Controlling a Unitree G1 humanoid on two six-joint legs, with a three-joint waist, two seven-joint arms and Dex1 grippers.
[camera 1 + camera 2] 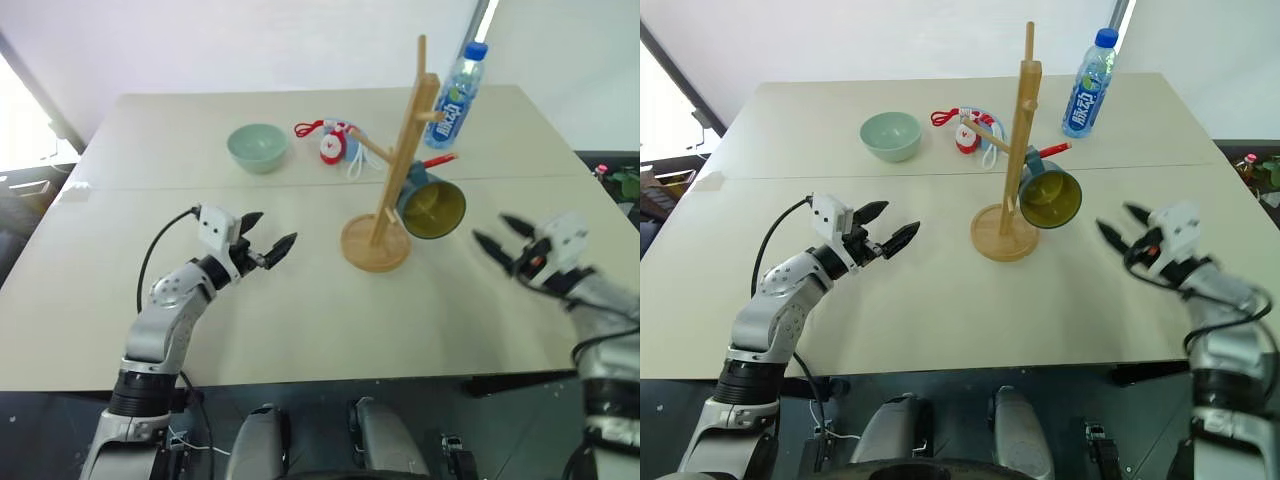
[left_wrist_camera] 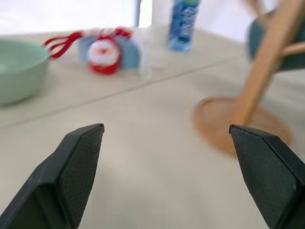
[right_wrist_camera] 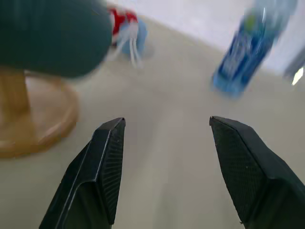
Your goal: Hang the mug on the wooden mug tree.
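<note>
The dark slate-blue mug (image 1: 432,205) with its yellow inside hangs by its handle on a low peg of the wooden mug tree (image 1: 392,160), tilted with the mouth facing me. The tree stands on its round base (image 1: 374,243) mid-table. My right gripper (image 1: 503,238) hovers open to the right of the mug, apart from it, with nothing between its fingers; its wrist view shows the mug (image 3: 52,36) and base (image 3: 35,117) ahead. On the left of the tree my left gripper (image 1: 266,240) is open and empty, pointing toward the base (image 2: 238,126).
A pale green bowl (image 1: 257,146) sits at the back left. A small Santa toy with red straps (image 1: 330,140) lies behind the tree. A blue-capped water bottle (image 1: 456,98) stands at the back right.
</note>
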